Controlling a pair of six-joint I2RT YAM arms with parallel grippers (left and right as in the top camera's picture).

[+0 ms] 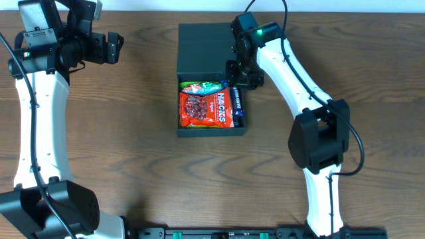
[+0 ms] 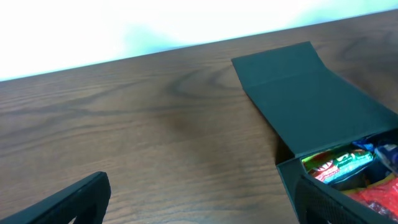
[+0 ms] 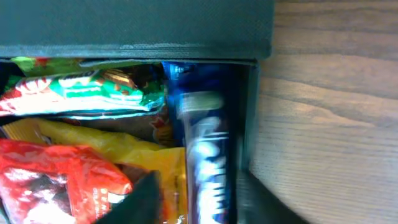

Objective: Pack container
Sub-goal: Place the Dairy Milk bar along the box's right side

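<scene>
My right claw hangs over the right edge of the dark container. Its jaws stand partly apart, one on each side of a blue packet directly under it, and I see no squeeze on it. To the left of this claw lie a green packet and a red packet. The flap lid lies open ahead of it. My left claw is wide and empty, with the container well apart, to its right.
</scene>
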